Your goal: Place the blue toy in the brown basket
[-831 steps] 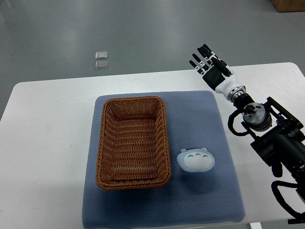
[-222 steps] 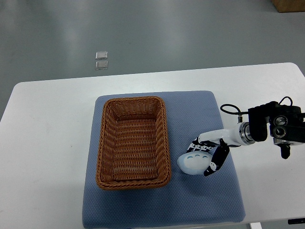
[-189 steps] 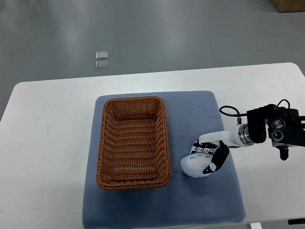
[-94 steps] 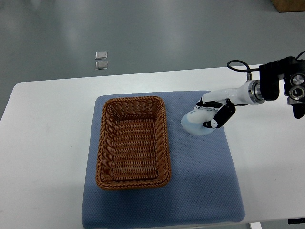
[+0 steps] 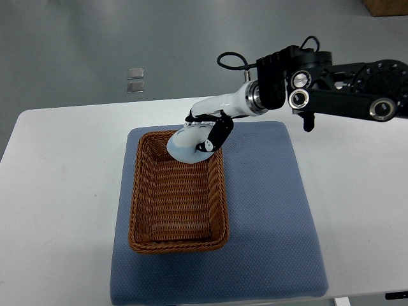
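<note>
The pale blue toy (image 5: 183, 146) is held in my right hand (image 5: 203, 135), whose fingers are curled around it. The hand and toy hang over the far right part of the brown wicker basket (image 5: 144, 204), above its rim. The basket stands on the left half of a blue mat (image 5: 268, 217) and nothing lies inside it. My right arm (image 5: 331, 83) reaches in from the right edge across the mat's far side. The left arm does not show.
The mat lies on a white table (image 5: 57, 191). Two small clear squares (image 5: 134, 80) lie on the grey floor beyond the table's far edge. A brown box corner (image 5: 386, 6) shows at top right.
My right hand came down onto the toy on the mat's right side, closed on it, lifted it and carried it left and away, to above the basket's far right part.
</note>
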### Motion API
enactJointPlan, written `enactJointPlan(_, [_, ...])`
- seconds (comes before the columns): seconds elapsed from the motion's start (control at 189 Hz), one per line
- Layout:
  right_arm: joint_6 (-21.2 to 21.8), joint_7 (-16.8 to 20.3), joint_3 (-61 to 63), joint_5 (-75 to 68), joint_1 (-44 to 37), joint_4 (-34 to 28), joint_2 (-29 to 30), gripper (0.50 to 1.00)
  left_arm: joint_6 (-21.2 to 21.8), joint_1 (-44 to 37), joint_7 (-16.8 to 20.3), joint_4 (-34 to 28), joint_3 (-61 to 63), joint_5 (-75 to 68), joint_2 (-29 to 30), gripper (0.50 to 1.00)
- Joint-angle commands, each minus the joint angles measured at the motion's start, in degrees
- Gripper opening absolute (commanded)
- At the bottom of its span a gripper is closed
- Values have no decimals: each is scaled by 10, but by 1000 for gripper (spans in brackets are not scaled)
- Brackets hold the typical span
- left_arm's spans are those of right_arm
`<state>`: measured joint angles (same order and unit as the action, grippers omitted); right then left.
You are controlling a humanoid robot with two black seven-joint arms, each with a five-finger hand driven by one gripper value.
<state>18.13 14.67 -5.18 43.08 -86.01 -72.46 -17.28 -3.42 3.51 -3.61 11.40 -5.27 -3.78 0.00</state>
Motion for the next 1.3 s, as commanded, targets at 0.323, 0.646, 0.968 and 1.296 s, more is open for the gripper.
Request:
enactJointPlan(0.323, [-30,-3,-18,27,70,118,138,500,0,0,0,-1,0,1,0,1000])
enactJointPlan(0.646, [-40,-5,-17,37,104,136,145,723,1,0,0,-1,0,1,0,1000])
enactJointPlan(0.968, [-30,-5,-8,27,99,135,134,909,1,0,0,-1,-1,1,0,1000])
enactJointPlan(1.296, [20,-5,68,19,68,126,76,911,1,0,0,-2,0,1,0,1000])
